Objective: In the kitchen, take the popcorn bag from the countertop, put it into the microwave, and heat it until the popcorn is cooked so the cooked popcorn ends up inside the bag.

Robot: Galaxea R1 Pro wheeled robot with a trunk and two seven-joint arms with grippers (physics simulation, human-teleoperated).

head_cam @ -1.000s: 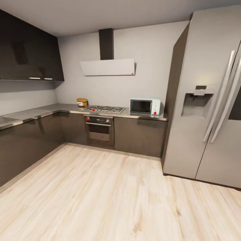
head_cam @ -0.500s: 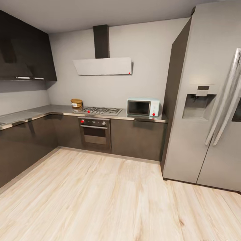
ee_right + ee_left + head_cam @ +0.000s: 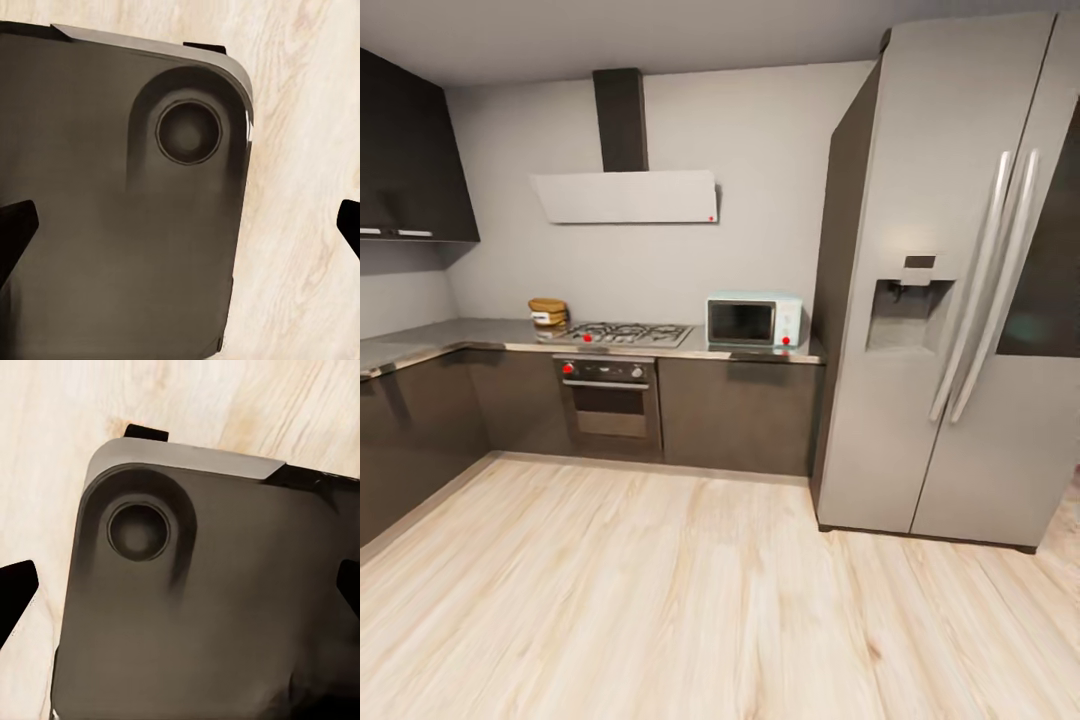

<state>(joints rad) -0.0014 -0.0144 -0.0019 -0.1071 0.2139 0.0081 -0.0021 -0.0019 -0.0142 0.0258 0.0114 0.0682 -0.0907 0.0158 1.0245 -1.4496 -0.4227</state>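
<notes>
- The whole head view has slid since a second ago: the camera turned right, so the hob, microwave and fridge sit further left in the frame; the things themselves have not moved.
- The bag (image 3: 547,311) stands on the table (image 3: 480,333) by the back wall, just left of the hob (image 3: 626,333). It is small and blurred; its label and any popcorn inside cannot be made out, nor whether it is one sack or two.
- The microwave (image 3: 753,321) sits at the table's right end, right of the hob and near the fridge (image 3: 950,280), well apart from the bag. Its door looks closed.
- The left run of the table and the upper cabinets (image 3: 410,160) are cut off at the frame's edge.
- Both wrist cameras look down on the robot's dark base (image 3: 210,607) over the wood floor (image 3: 690,600), so the arms hang low by the body.
- Left claw (image 3: 180,585): dark fingertips (image 3: 16,592) at opposite frame edges, spread wide, grasping nothing.
- Right claw (image 3: 180,229): fingertips (image 3: 15,229) likewise far apart, released.
</notes>
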